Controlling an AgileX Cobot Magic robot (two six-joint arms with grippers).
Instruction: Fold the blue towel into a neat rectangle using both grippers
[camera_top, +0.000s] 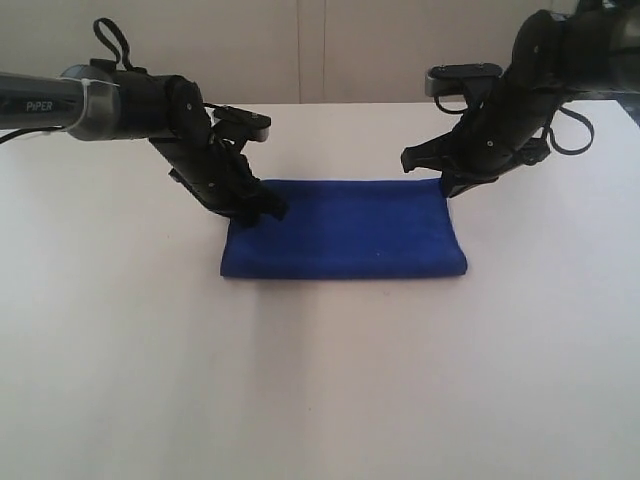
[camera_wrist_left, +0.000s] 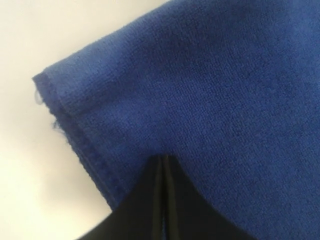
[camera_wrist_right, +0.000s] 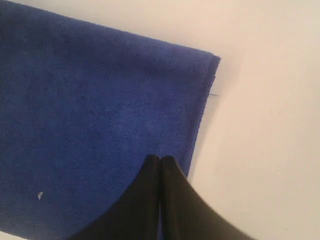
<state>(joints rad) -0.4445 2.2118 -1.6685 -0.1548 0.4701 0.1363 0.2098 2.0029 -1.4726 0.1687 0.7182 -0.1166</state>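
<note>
One towel (camera_top: 345, 232): blue, folded to a flat rectangle, lying mid-way across the table (camera_top: 320, 380).
My left gripper (camera_wrist_left: 163, 161): jaws pressed together, tips at the towel's far left corner.
My right gripper (camera_wrist_right: 160, 160): jaws pressed together, tips at its far right corner.

Plain royal-blue towel (camera_top: 350, 235) on a white table (camera_top: 320, 380), black hands (camera_top: 265, 208) (camera_top: 445, 180).
</note>
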